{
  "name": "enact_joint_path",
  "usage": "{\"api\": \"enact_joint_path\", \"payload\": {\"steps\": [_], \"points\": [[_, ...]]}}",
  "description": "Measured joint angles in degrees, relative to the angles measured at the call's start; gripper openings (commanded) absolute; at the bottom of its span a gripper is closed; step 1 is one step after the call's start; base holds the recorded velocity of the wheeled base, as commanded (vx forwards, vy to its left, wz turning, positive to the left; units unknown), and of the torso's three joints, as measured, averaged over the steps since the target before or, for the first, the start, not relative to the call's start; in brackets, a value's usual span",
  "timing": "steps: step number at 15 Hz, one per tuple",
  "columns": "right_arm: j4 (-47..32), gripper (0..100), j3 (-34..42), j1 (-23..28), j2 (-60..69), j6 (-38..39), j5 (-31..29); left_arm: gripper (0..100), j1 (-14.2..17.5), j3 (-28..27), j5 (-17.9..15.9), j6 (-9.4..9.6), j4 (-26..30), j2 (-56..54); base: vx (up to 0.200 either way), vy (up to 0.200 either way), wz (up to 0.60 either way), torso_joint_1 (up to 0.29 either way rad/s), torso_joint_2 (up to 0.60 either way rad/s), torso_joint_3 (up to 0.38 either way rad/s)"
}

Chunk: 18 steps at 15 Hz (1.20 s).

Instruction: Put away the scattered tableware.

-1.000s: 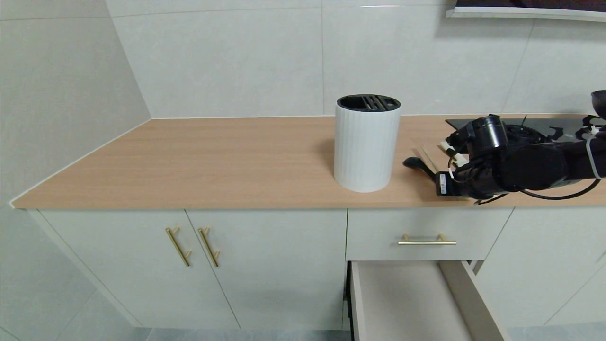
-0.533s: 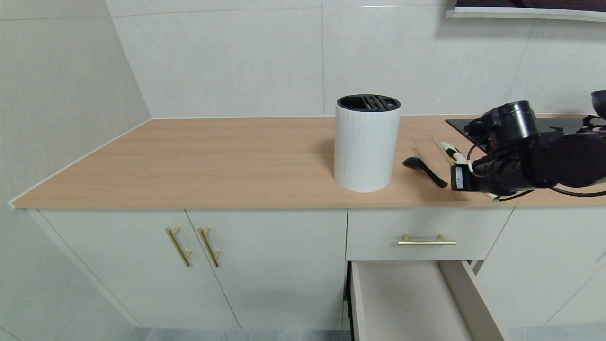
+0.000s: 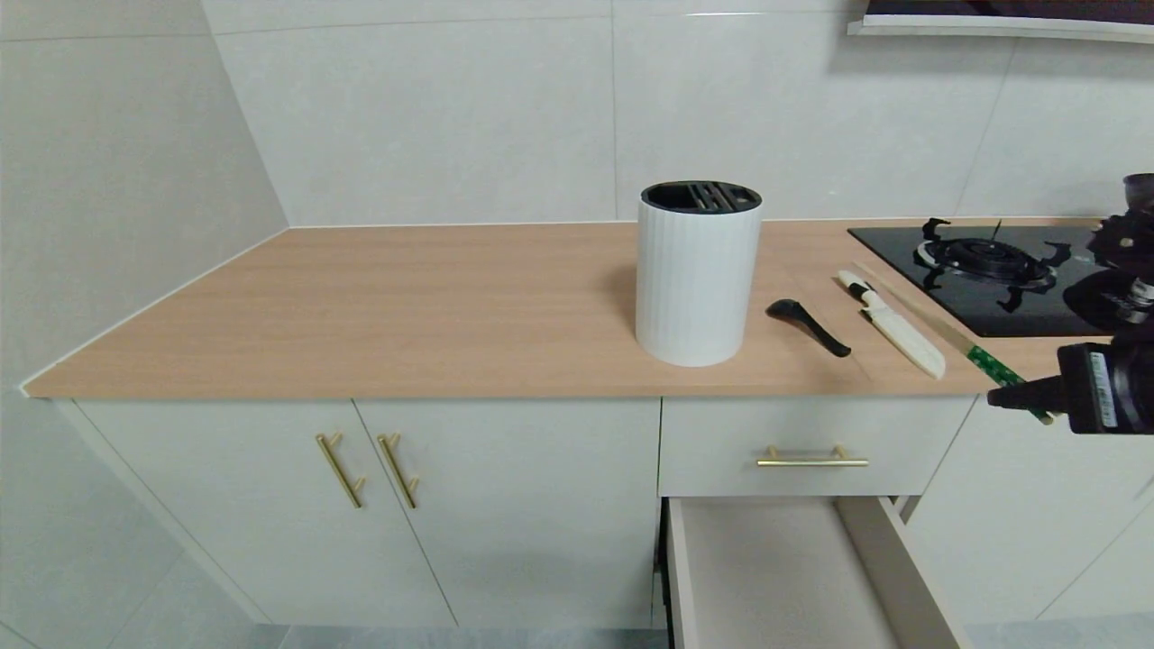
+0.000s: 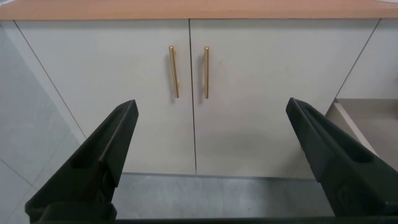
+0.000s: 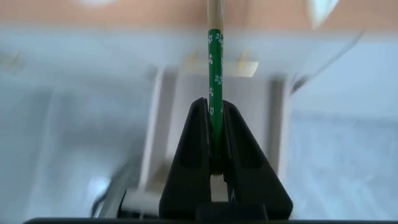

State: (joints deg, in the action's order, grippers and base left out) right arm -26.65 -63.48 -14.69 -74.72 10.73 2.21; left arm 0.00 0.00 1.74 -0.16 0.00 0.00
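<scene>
Kitchen, gas hob (image 3: pixel 987 261), wooden counter (image 3: pixel 433 315), cabinets (image 3: pixel 379 505)

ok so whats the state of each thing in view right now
right gripper, shut on chopstick
chopstick, gripped at green end
left gripper, open
lower drawer, open
upper drawer, shut
cabinet doors, shut
utensil holder, upright
knife, lying flat on counter
spoon, lying flat on counter

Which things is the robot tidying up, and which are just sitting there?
For the job: chopstick, held in the right tool; knife; spoon; holder; maybe the open drawer.
Just there: stove; cupboard doors.
</scene>
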Motion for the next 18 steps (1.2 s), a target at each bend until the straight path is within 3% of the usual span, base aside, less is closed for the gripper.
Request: {"api": "enact_joint_path", "payload": {"steps": [5,11,18], "points": [[-5.02,0,2.32,-5.07,5.27,-0.41,7.67,100,0.0,0.0,0.0,0.0,0.0,0.0,0.0,0.0,0.0,0.0,0.0,0.0],[-4.83,0,6.62,-12.04,4.21,-0.91,7.36,100,0.0,0.0,0.0,0.0,0.0,0.0,0.0,0.0,0.0,0.0,0.0,0.0],[-4.66,0,8.37,-13.28,1.89,-2.02,7.42,100,0.0,0.0,0.0,0.0,0.0,0.0,0.0,0.0,0.0,-0.019,0.04,0.026]]}}
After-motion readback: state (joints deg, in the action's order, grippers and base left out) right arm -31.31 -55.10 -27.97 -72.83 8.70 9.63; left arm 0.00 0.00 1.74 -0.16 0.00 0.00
